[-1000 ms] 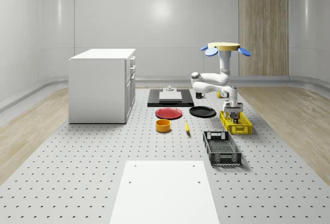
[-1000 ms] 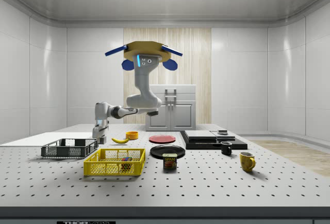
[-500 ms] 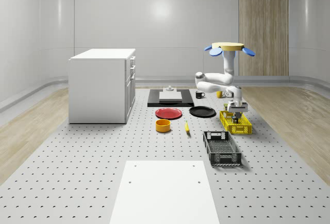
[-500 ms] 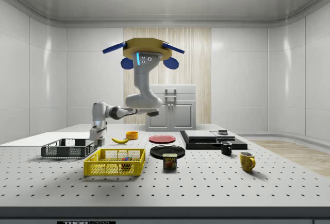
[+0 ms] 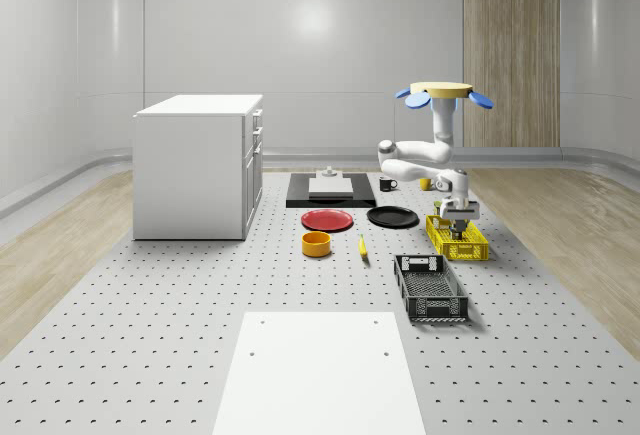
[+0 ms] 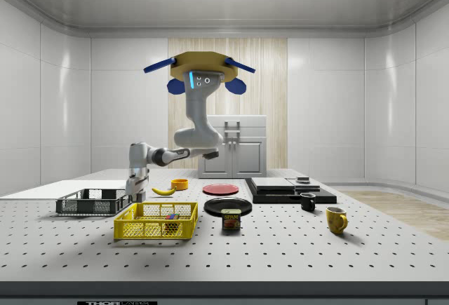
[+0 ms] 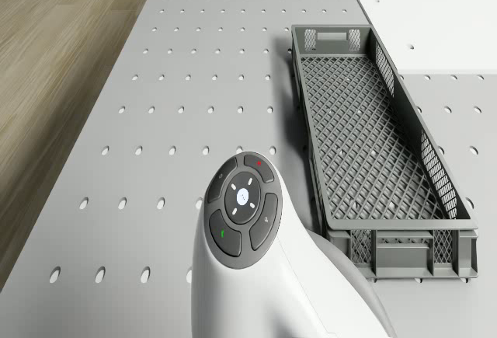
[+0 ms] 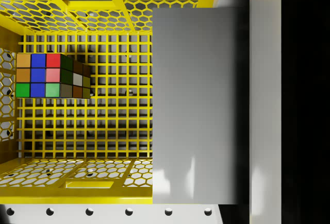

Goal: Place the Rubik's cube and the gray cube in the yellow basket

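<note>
Hovering above the table (image 5: 150,355), the drone (image 6: 200,66) hangs over the yellow basket (image 5: 457,240), arm bent down so the gripper (image 5: 459,217) sits just above its rim. The Rubik's cube (image 8: 51,75) already lies inside, toward nine o'clock in the wrist view. Clenched between the fingers, the gray cube (image 8: 198,105) hangs above the basket floor. Half the task looks done; releasing the gray cube remains.

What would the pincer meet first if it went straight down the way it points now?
Probably the mesh floor of the yellow basket, with the gray cube it carries touching first; the Rubik's cube lies aside.
</note>
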`<state>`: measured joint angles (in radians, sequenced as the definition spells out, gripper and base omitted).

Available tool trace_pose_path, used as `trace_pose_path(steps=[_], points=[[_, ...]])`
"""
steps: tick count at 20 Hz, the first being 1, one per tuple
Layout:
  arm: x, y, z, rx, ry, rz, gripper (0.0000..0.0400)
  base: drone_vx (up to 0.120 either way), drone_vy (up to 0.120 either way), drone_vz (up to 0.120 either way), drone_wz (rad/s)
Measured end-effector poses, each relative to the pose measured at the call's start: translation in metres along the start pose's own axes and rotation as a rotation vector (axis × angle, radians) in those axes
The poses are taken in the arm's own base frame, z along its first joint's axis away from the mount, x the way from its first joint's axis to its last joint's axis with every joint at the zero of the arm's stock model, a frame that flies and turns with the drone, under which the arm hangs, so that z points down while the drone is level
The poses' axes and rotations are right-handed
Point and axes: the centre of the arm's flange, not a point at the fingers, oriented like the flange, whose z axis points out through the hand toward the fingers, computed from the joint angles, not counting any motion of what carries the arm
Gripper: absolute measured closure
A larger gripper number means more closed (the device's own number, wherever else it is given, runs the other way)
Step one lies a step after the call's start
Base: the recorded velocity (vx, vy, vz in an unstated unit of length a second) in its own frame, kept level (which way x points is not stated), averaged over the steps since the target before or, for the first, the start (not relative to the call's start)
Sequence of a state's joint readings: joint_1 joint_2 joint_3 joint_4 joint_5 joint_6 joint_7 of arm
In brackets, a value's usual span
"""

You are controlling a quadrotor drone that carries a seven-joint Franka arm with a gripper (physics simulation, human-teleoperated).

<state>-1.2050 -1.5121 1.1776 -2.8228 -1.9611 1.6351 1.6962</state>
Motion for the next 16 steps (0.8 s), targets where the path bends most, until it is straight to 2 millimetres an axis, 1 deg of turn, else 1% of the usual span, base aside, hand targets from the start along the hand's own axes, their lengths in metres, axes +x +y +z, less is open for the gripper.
trace_pose_path(steps=[1, 4, 7, 12, 14, 16], points=[[0.000, 0.000, 0.005, 0.000, 0.000, 0.000, 0.0150, 0.000, 0.000, -0.040, 0.000], [0.000, 0.000, 0.017, 0.000, 0.000, 0.000, 0.0150, 0.000, 0.000, -0.120, 0.000], [0.000, 0.000, 0.025, 0.000, 0.000, 0.000, 0.0150, 0.000, 0.000, -0.107, 0.000], [0.000, 0.000, 0.041, 0.000, 0.000, 0.000, 0.0150, 0.000, 0.000, 0.000, 0.000], [0.000, 0.000, 0.045, 0.000, 0.000, 0.000, 0.0091, 0.000, 0.000, 0.000, 0.000], [0.000, 0.000, 0.045, 0.000, 0.000, 0.000, 0.0055, 0.000, 0.000, 0.000, 0.000]])
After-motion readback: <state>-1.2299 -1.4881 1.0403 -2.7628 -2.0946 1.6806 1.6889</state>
